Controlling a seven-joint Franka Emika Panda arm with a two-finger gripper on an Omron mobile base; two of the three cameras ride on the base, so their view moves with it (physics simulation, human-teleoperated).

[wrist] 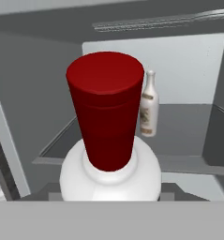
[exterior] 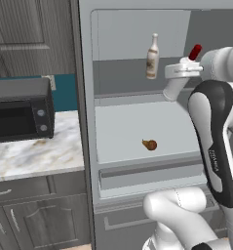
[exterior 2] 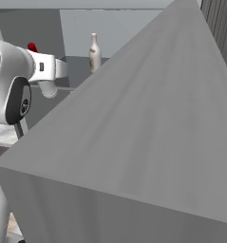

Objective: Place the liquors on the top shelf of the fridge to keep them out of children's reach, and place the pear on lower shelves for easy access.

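one arm reaches up into the fridge [exterior: 137, 161]; its end effector [exterior: 184, 71] grips the tilted red-capped white bottle [exterior: 177, 83] by the top shelf [exterior: 127, 83].

The red cap [wrist: 105, 110] looks like smooth, slightly glossy plastic on a glossy white bottle [wrist: 111, 180]. The fridge [exterior: 137, 127] interior is matt pale plastic. Left of the fridge, the table [exterior: 37, 149] is polished veined marble.

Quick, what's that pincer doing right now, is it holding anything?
Pincer: closed on the white bottle with the red cap, held tilted in front of the fridge's top shelf.
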